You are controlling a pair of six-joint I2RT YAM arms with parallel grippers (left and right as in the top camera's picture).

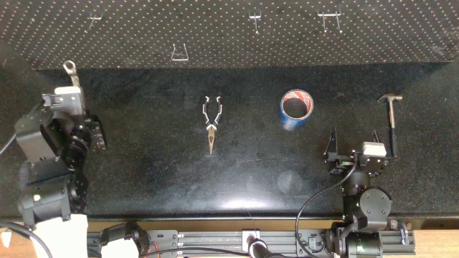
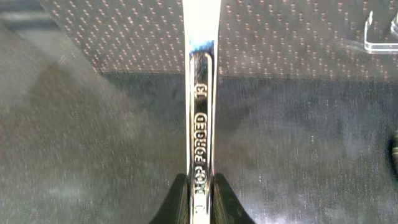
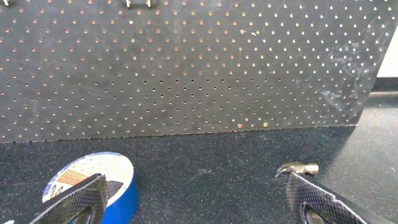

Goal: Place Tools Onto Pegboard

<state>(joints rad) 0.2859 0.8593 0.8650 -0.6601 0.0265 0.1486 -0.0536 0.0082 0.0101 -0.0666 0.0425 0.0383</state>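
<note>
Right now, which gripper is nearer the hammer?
Right. The right gripper sits open just beside the hammer; the left gripper, shut on the wrench, is far off on the opposite side.

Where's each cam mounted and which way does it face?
Top: overhead, looking down on table, pegboard along far edge; left arm and right arm at bottom.
Left wrist: on left arm, faces pegboard along the wrench in left gripper.
Right wrist: on right arm, faces pegboard; open right gripper flanks tape and hammer.
Shared: top and right wrist both show tape, hammer.
</note>
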